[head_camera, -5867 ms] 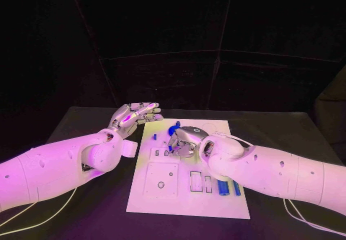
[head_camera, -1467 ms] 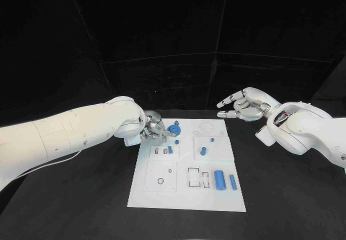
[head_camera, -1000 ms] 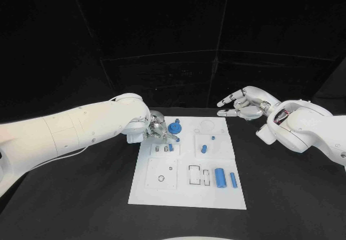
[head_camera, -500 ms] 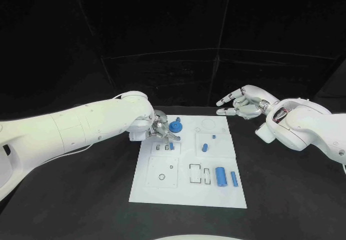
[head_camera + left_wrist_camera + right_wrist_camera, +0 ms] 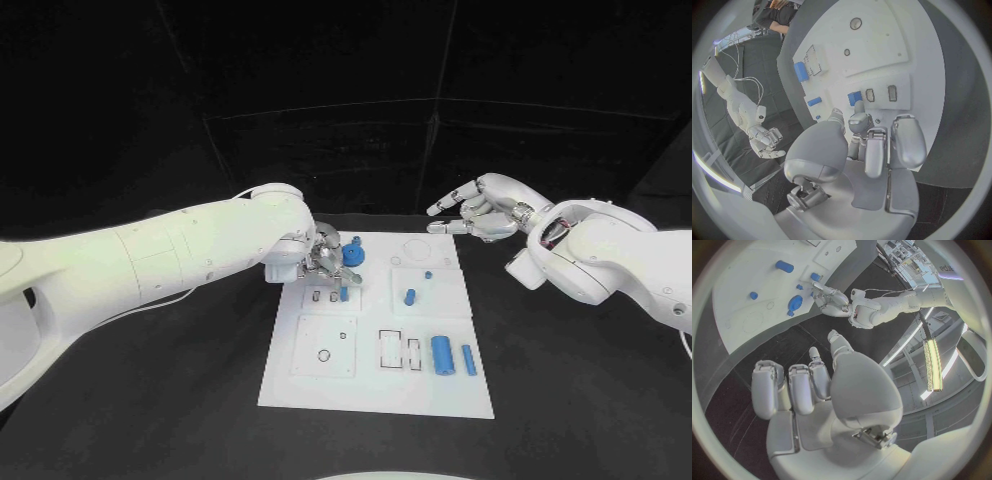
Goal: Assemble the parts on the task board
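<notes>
Left hand (image 5: 320, 262) has crept further in over the task board (image 5: 378, 390) near its far left corner, fingers bunched around a small blue part (image 5: 855, 96); can't tell if it's actually gripped. Right hand (image 5: 483, 212) hovers off the far right corner, fingers nearly closed, holding nothing. Those parts look light, rigid and slick, so I'd pinch the sides.

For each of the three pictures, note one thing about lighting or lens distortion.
Head view: white task board bright against dark table and backdrop. Left wrist view: fisheye bends the board's straight edges. Right wrist view: a ceiling strip light glares beside the right robot hand.
</notes>
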Motion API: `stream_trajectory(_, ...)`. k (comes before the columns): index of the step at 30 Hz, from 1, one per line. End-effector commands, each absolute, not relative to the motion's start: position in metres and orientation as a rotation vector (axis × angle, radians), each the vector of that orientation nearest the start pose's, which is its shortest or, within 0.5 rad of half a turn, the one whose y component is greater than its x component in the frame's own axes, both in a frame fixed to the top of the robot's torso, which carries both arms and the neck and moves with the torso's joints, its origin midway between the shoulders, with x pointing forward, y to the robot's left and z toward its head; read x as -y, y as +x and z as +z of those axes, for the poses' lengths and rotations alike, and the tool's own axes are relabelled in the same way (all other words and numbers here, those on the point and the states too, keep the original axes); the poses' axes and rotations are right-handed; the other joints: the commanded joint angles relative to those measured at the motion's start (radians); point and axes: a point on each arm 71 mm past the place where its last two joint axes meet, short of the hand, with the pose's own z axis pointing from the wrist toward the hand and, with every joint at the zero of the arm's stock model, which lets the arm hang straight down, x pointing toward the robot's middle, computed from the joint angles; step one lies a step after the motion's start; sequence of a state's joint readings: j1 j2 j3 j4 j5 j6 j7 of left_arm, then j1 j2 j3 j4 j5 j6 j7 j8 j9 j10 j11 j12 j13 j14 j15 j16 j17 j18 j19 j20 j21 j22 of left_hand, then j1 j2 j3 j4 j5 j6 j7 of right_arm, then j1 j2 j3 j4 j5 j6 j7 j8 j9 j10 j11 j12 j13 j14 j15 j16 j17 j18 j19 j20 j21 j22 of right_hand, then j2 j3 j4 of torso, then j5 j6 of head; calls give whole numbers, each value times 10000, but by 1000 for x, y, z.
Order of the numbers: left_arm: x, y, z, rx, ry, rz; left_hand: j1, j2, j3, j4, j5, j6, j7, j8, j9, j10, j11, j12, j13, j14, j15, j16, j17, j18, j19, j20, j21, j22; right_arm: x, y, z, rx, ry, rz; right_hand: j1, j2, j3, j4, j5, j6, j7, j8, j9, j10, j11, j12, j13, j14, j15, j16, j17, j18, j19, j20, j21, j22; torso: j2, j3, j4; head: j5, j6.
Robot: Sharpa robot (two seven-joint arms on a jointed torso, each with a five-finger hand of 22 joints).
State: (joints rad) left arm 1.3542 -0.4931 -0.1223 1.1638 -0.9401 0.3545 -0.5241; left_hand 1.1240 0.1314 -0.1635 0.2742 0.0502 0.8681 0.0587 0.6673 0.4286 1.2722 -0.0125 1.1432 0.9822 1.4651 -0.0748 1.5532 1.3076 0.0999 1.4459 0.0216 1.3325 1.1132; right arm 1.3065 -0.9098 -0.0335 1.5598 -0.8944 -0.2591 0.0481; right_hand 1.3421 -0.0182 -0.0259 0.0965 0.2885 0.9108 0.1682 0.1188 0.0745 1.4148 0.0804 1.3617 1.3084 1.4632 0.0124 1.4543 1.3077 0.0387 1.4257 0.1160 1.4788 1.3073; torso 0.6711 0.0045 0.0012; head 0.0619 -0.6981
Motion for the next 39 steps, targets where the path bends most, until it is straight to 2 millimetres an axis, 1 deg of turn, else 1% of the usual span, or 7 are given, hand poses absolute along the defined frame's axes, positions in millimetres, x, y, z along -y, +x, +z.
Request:
stream_trajectory(1,-137,540,-201,-24872,-426,-3720,138,-5,-2,-57,-8,-67,3,76,23,32,-30,38,11,999,-78,55,2389,-192,66,11,22,22,218,494,-130,-16871,2405,10189,-67,13,-66,13,36,-2,-20,40,-9,-65,-11,-61,437,544,-74,-29,362,91,-40,9,-36,745,-2,-7,5,14,-17)
stream_trajectory(7,-137,540,-201,-24963,-356,-3672,162,1,3,-74,-8,-72,0,97,36,42,-32,56,28,1003,-79,64,2407,-201,82,10,47,70,217,494,-130,-16885,2420,10168,-62,21,-70,15,41,-5,-20,41,-10,-57,-12,-50,447,544,-75,-31,362,91,-41,9,-38,742,-6,-7,-4,-9,-62)
stream_trajectory(17,-135,540,-202,-25096,-223,-3631,290,14,26,-183,-8,-106,-8,191,99,56,-41,97,51,1011,-87,79,2437,-205,100,3,58,98,218,495,-130,-16895,2448,10126,-62,21,-70,15,41,-5,-20,41,-10,-57,-12,-50,447,544,-75,-31,362,91,-41,9,-38,742,1,-6,14,-56,-94)
stream_trajectory(26,-134,540,-205,-25340,-28,-3477,457,50,93,-343,-6,-161,-12,275,158,55,-45,124,61,1011,-91,80,2438,-207,109,-2,58,110,217,496,-131,-16911,2446,10117,-54,34,-75,17,47,-4,-20,44,-10,-60,-12,-53,445,540,-76,-42,347,93,-48,8,-46,732,5,-13,18,-41,-157)
stream_trajectory(30,-134,540,-206,-25415,28,-3433,475,58,105,-362,-6,-169,-11,285,165,55,-46,128,64,1011,-91,80,2439,-208,112,-3,61,118,217,496,-131,-16914,2442,10117,-54,34,-75,17,47,-4,-20,44,-10,-60,-12,-53,445,540,-76,-42,347,93,-48,8,-46,732,-3,-3,9,-44,-194)
stream_trajectory(34,-134,539,-207,-25565,145,-3361,490,71,118,-378,-5,-173,-12,296,172,79,-46,165,111,1020,-92,99,2476,-216,123,-3,82,160,218,496,-131,-16941,2424,10128,-46,44,-77,18,54,-4,-21,47,-10,-54,-13,-45,452,541,-76,-43,349,92,-43,7,-44,737,-1,-7,13,-125,-214)
stream_trajectory(39,-135,539,-208,-25643,190,-3314,547,99,163,-446,-5,-194,-14,331,197,77,-48,173,107,1021,-93,101,2480,-219,132,-6,92,182,218,496,-131,-16960,2428,10111,-33,61,-78,17,63,-1,-22,52,-10,-51,-15,-41,456,542,-78,-46,347,93,-45,6,-48,733,-1,1,29,-105,-228)
